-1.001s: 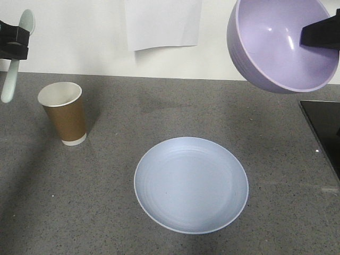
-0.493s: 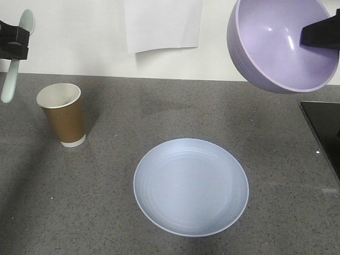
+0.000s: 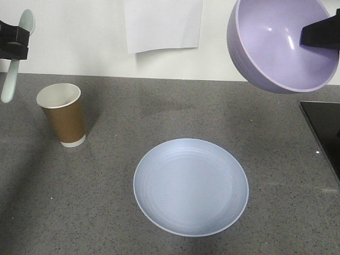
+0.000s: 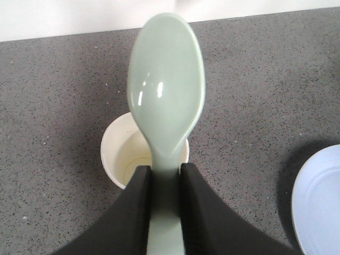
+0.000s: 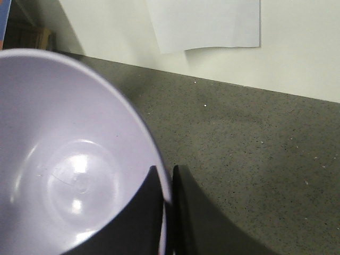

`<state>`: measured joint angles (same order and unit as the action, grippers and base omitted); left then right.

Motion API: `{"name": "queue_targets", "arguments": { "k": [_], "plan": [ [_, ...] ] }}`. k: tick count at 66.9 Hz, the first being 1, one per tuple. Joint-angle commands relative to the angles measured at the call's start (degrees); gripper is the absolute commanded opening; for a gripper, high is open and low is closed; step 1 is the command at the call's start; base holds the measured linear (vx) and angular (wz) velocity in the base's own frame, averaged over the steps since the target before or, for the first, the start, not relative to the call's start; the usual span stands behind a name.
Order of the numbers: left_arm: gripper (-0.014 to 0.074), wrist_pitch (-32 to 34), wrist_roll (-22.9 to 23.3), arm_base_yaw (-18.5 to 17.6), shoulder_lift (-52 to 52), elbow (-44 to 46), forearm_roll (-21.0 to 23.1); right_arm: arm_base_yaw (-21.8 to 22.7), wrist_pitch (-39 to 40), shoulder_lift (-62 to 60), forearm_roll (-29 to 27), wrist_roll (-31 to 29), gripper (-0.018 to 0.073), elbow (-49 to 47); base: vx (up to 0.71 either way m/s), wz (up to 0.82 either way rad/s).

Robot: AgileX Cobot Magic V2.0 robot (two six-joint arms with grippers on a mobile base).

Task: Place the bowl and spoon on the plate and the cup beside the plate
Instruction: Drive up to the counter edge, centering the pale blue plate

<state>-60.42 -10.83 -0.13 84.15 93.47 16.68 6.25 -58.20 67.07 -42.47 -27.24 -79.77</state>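
A round, shallow, pale blue plate (image 3: 190,187) with faint concentric rings and a slightly raised rim is seen lying flat on a grey speckled countertop (image 3: 95,212), nearest the front edge of the front view; nothing is carried on it. To the plate's far left, well apart from it, a tapered brown paper cup (image 3: 64,114) with a white rim and base band is stood upright, and its white inside is shown empty from the left wrist. A broad stretch of countertop is left between plate and cup. To the plate's right, a glossy black panel (image 3: 325,130) is cut off by the picture edge.

Above the cup, left of the plate, a smooth pale mint spoon (image 4: 166,95) is held in the air, its neck clamped between the dark fingers of the left gripper (image 4: 165,178), oval head uppermost. Above and to the right of the plate, a deep, glossy lavender bowl (image 3: 281,42) is held aloft and tilted, its empty inside turned toward the front; its rim is pinched by the right gripper (image 5: 168,183). Behind the plate, a white sheet (image 3: 162,24) is seen on the pale wall.
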Motion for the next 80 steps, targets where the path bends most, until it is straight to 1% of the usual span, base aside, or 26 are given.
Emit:
{"name": "queue_targets", "arguments": {
  "k": [1,80],
  "plan": [
    [-0.0006,2.86,-0.02,-0.09,-2.05,1.39,1.57,0.34,2.66,-1.15,-2.71,-0.64,-0.0006,-1.69,0.0,0.0],
    [-0.0006,2.86,-0.02,-0.09,-2.05,1.39,1.57,0.34,2.66,-1.15,-2.71,-0.64,-0.0006,-1.69,0.0,0.0]
  ]
}}
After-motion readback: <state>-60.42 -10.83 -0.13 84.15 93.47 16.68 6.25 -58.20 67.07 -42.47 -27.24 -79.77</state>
